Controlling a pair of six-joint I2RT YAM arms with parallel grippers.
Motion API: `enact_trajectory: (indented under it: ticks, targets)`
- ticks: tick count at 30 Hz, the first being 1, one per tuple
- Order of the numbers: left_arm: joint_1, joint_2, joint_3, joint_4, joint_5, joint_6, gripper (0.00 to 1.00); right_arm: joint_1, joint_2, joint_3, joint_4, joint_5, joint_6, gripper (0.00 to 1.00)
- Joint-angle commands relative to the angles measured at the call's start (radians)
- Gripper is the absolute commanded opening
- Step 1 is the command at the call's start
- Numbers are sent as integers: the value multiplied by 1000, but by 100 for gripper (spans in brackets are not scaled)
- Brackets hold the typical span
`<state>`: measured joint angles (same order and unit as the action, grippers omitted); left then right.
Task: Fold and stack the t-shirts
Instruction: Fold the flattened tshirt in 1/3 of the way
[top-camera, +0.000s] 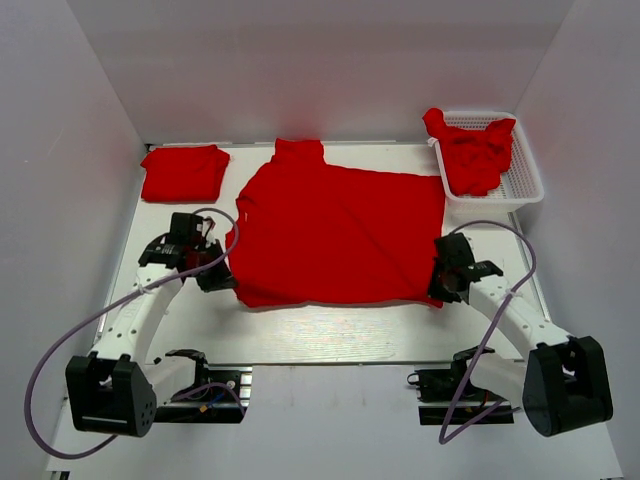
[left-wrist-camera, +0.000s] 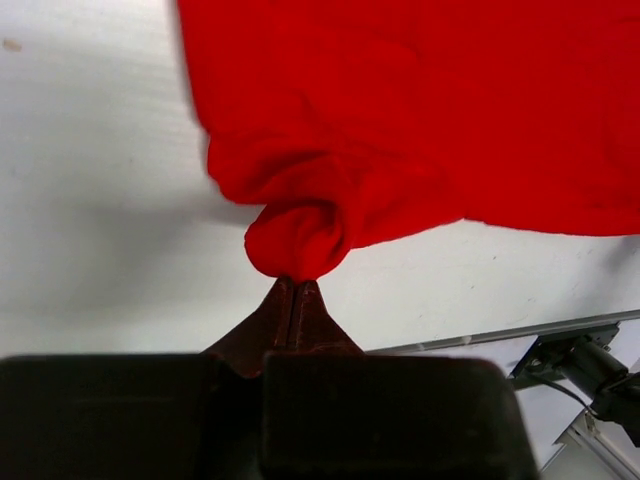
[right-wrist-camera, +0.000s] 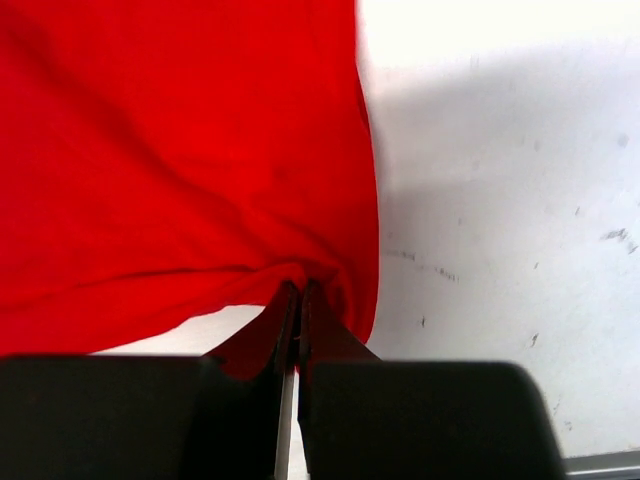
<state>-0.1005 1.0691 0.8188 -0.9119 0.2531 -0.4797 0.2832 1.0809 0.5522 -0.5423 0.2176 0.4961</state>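
A bright red t-shirt (top-camera: 335, 235) lies spread in the middle of the white table, partly folded. My left gripper (top-camera: 215, 275) is shut on a bunched bit of its near left corner (left-wrist-camera: 297, 240). My right gripper (top-camera: 442, 287) is shut on its near right corner (right-wrist-camera: 330, 280). Both corners are lifted a little off the table. A folded red t-shirt (top-camera: 184, 171) lies at the far left. More crumpled red t-shirts (top-camera: 474, 148) lie in the basket.
A white plastic mesh basket (top-camera: 522, 182) stands at the far right corner. White walls close in the table on three sides. The arm bases and cables sit at the near edge (top-camera: 330, 350).
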Motion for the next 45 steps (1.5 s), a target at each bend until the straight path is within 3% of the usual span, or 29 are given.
enact_trajectory:
  ticks: [1,12,21,31,45]
  targets:
    - [-2,49,55,119,31,-3,0,-6,55,107,48,52,-42,0]
    - [-2,271,238,300,20,-14,0,-15,215,313,107,140,-99,0]
    - [7,483,376,329,-8,26,0,-41,341,428,160,147,-154,0]
    - [7,557,467,464,-87,7,0,-59,435,462,258,75,-241,0]
    - [7,781,568,631,-39,73,0,-82,574,532,335,88,-303,0]
